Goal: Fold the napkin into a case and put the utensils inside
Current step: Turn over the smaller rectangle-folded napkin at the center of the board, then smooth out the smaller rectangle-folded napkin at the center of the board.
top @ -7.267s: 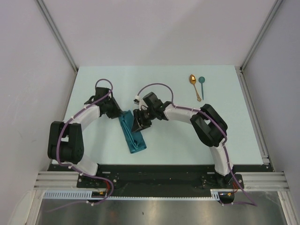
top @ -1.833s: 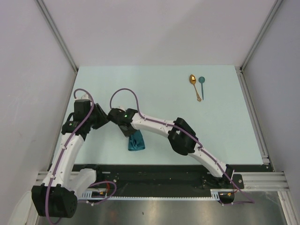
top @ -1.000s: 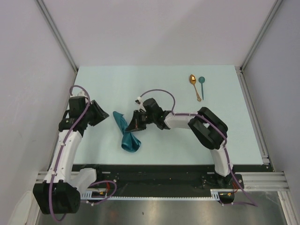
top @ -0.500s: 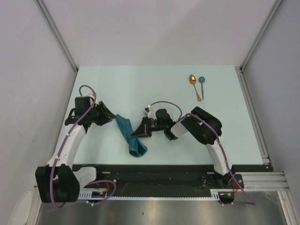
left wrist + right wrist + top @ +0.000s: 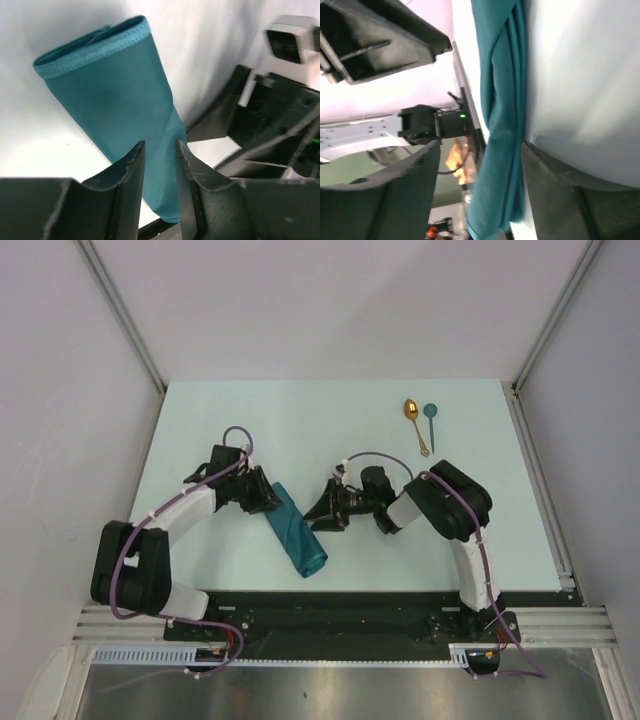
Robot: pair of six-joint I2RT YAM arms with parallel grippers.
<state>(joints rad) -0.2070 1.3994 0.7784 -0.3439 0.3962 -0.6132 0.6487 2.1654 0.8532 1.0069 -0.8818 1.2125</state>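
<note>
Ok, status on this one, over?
Left gripper narrowly open astride one end of the folded napkin. Right gripper open, beside it. Gold spoon and teal spoon lie far right, not yet inside. No obstruction seen.

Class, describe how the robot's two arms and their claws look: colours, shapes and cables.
The left arm and right arm have white rounded links, bulky black joints and a purple cable looping along each. The left claw and right claw are matte black, with two flat wedge-shaped fingers.
</note>
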